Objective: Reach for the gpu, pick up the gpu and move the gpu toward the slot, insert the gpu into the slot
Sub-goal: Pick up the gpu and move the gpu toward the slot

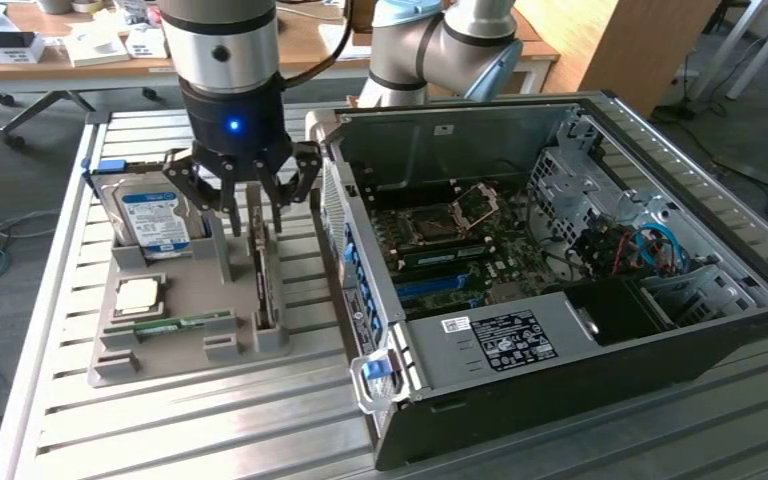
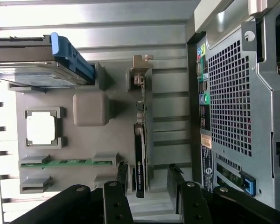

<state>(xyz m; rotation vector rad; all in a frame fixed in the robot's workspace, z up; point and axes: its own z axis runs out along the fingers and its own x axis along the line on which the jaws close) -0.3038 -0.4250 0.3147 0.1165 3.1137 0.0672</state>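
Gripper [image 1: 251, 212] hangs above the gray holder [image 1: 157, 352] with its jaws spread wide, released and grasping nothing; the gpu [image 1: 264, 275] stands on its long edge in a narrow slot of the holder, along the holder's side that faces the open computer case [image 1: 598, 385]; in the wrist view the dark fingers [image 2: 122, 176] sit one to each side of the line of the gpu [image 2: 139, 154], above it and apart from it, so the card is untouched in the holder [image 2: 116, 135]; the card's silver bracket [image 2: 141, 65] is at the end of the holder's slot away from the fingers; a hard drive [image 1: 153, 210] with a blue-white label stands upright in a pocket at that same end of the holder, on the holder's side away from the gpu; a square processor chip [image 1: 137, 293] lies flat in a recess near the holder's middle; a narrow green memory stick [image 1: 177, 323] lies in a long groove of the holder just beyond the chip, toward the holder's other end; the holder rests on a slatted metal table [image 1: 224, 430], with the computer case just beside the holder, its side panel off and the motherboard [image 1: 451, 240] showing inside.
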